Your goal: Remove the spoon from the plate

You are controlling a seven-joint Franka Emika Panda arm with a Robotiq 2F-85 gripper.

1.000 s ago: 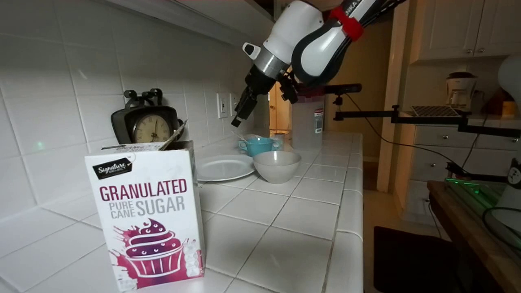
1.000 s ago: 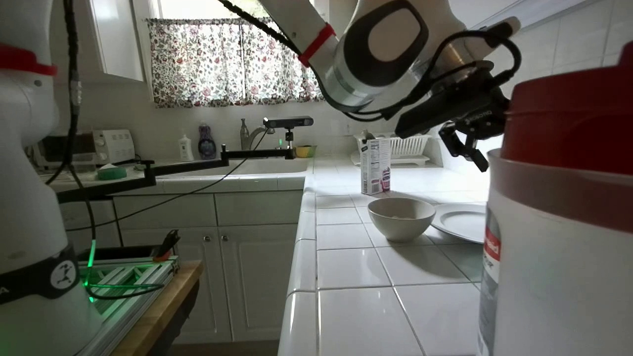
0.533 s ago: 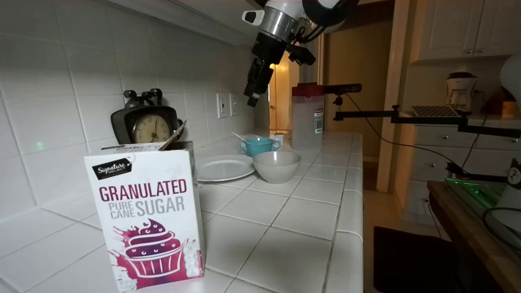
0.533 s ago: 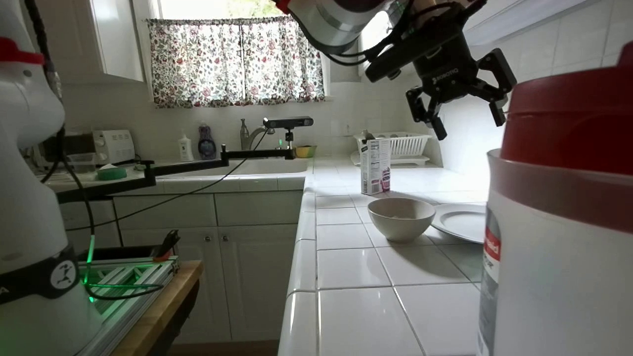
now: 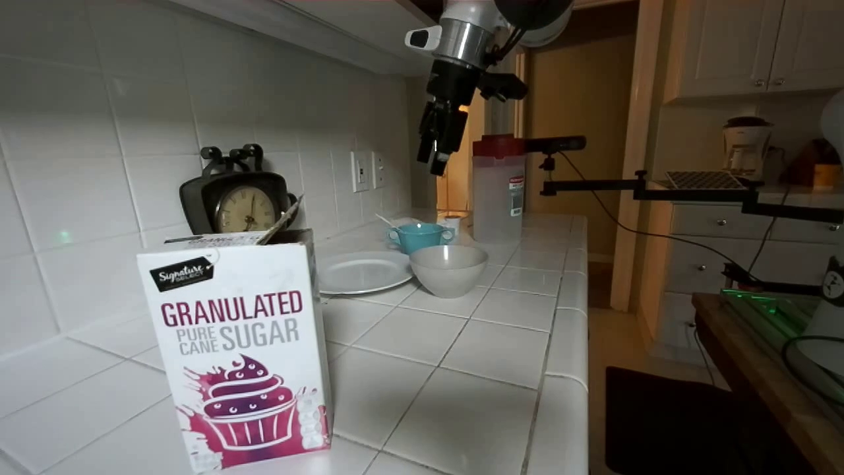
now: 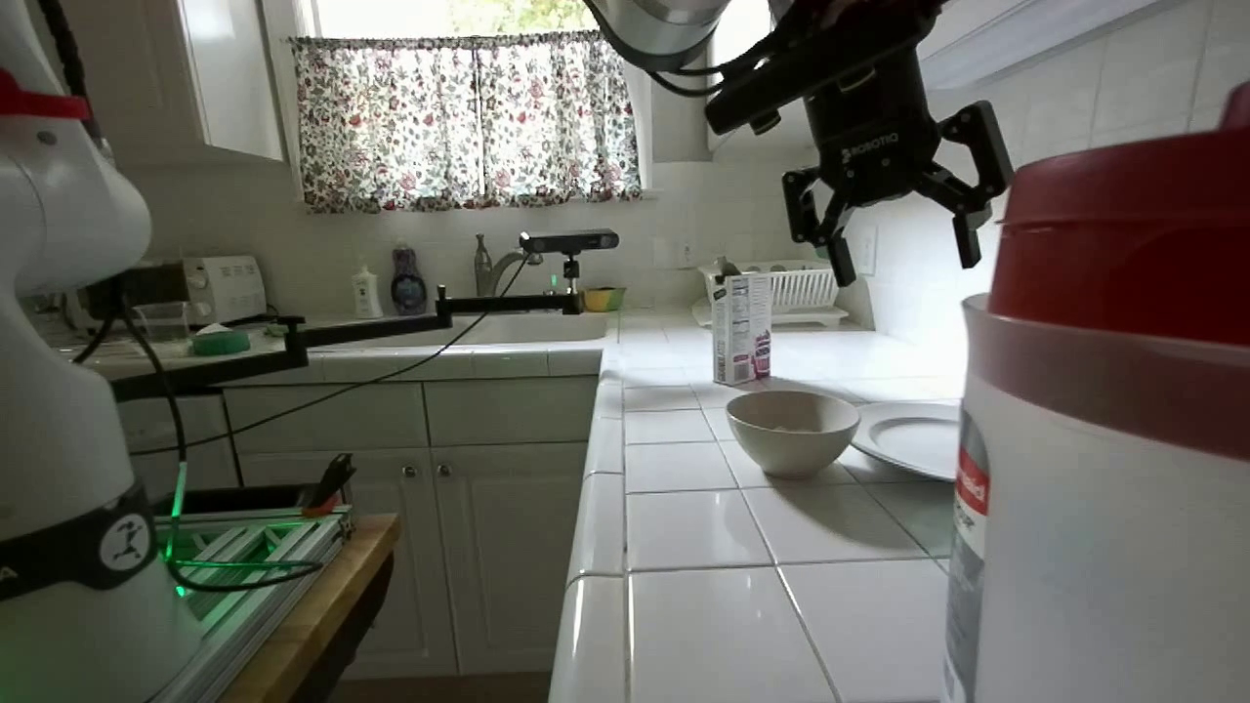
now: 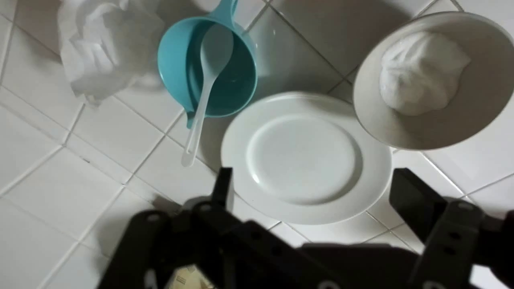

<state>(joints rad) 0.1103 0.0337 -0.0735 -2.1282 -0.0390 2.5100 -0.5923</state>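
Note:
The plate (image 7: 302, 160) is round, flat and whitish, and its top is bare in the wrist view. It also shows in both exterior views (image 5: 364, 273) (image 6: 908, 437). A white translucent spoon (image 7: 211, 74) rests in a blue two-handled cup (image 7: 241, 80) beside the plate. Its handle leans over the rim past the side of the cup. The spoon handle (image 5: 385, 220) and the blue cup (image 5: 422, 239) also show in an exterior view. My gripper (image 7: 313, 172) is open and empty, high above the counter over the plate. Its spread fingers show in both exterior views (image 5: 430, 165) (image 6: 906, 270).
A deeper whitish bowl (image 7: 474, 108) holding a crumpled white item stands against the plate's side. A crumpled white bag (image 7: 108, 48) lies near the blue cup. A sugar box (image 5: 237, 369), a clock (image 5: 245, 210) and a red-lidded container (image 6: 1104, 547) stand on the counter by the tiled wall.
The gripper has risen and swung from a slant to pointing more downward, turning so its spread fingers show. In the last half second it shifted slightly. The objects on the counter have not moved.

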